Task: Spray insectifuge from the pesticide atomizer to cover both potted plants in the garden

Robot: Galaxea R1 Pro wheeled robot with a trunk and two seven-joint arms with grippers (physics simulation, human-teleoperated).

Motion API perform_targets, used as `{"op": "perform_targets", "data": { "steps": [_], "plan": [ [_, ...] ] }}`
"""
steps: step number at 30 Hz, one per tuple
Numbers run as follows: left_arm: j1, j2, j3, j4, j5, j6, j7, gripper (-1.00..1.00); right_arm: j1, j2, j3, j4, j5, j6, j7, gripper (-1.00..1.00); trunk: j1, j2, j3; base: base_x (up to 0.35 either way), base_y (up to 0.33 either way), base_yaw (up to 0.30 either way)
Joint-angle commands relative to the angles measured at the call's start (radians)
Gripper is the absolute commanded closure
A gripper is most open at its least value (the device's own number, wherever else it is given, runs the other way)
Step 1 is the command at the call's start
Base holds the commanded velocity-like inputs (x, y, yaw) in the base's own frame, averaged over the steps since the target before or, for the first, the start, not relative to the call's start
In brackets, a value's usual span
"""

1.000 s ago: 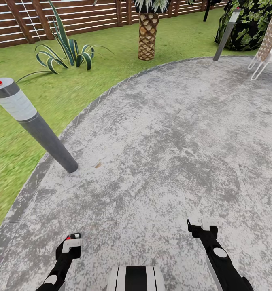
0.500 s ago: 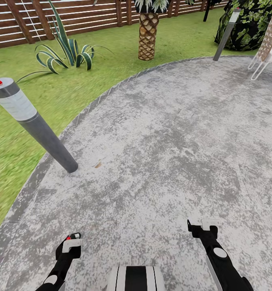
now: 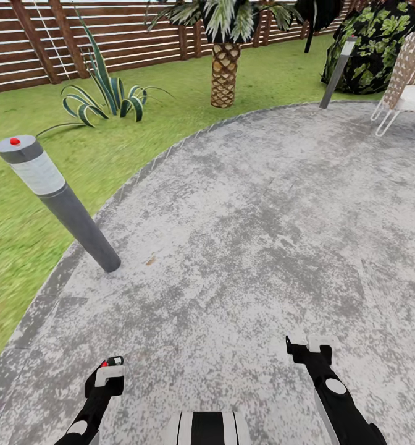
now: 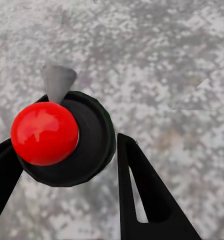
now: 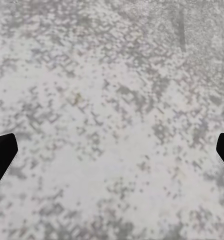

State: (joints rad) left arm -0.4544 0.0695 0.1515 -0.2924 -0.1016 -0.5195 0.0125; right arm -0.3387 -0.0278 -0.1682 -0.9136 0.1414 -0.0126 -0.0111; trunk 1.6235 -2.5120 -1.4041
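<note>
Left wrist view: the left gripper point(image 4: 67, 145) looks clenched round the pesticide atomizer point(image 4: 94, 142), whose red-knobbed top faces the camera with its long axis along the fingers. The right gripper point(image 5: 112, 150) hangs released above the patio point(image 5: 112, 75), so the spraying should fall to the left arm.

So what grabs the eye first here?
A tilted grey lamp post with a red dot on top stands at the left edge of the round grey patio. Beyond, on the lawn, are a striped agave and a scaly palm trunk before a brown fence.
</note>
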Motion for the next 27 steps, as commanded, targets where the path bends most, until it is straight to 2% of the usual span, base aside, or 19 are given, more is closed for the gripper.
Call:
{"op": "perform_targets", "data": {
  "steps": [1, 10, 20, 24, 27],
  "plan": [
    [0.000, 0.000, 0.006, 0.001, -0.010, -0.004, 0.001, 1.00, 0.000, 0.000, -0.001, 0.000, 0.010, -0.001, -0.001, -1.00, -0.001, 0.000, 0.003, 0.000, 0.000, 0.000],
    [-0.001, 0.000, 0.006, 0.001, -0.010, -0.004, 0.002, 1.00, 0.000, 0.002, -0.001, -0.001, 0.009, -0.004, -0.003, -1.00, -0.005, 0.002, 0.041, 0.000, 0.000, 0.000],
    [0.003, 0.000, 0.007, 0.001, -0.013, -0.002, 0.003, 1.00, 0.003, -0.006, -0.003, 0.008, 0.012, -0.009, -0.003, -1.00, -0.009, 0.005, 0.094, 0.000, 0.000, 0.000],
    [0.043, 0.002, 0.014, 0.000, -0.015, -0.003, 0.004, 1.00, 0.016, -0.007, -0.004, 0.111, 0.012, -0.080, -0.004, -1.00, -0.011, 0.005, 0.116, 0.000, 0.000, 0.000],
    [0.084, 0.002, 0.021, -0.004, -0.014, -0.007, 0.005, 1.00, 0.022, -0.007, -0.004, 0.271, 0.012, -0.208, -0.005, -1.00, -0.012, 0.006, 0.132, 0.000, 0.000, 0.000]
  ]
}}
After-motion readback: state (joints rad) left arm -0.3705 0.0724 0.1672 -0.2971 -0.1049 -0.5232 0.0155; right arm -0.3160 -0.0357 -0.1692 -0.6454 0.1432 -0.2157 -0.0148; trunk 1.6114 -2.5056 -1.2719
